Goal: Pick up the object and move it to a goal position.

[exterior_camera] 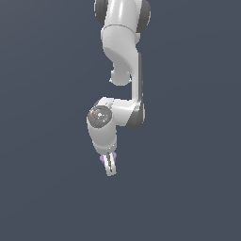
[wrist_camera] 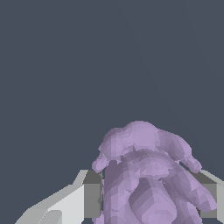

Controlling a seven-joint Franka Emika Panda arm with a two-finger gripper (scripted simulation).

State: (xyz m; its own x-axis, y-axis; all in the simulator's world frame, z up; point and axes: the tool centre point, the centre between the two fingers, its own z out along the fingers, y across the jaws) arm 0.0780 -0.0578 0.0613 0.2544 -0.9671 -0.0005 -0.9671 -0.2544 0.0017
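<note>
You have the pale-purple lumpy ball [wrist_camera: 148, 179] clamped between the gripper [exterior_camera: 110, 165] fingers; pickup looks done, carrying remains, no goal marker visible.

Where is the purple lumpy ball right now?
The purple lumpy ball sits between the fingers of the gripper, just below the exterior view's centre; only a sliver shows there.
</note>
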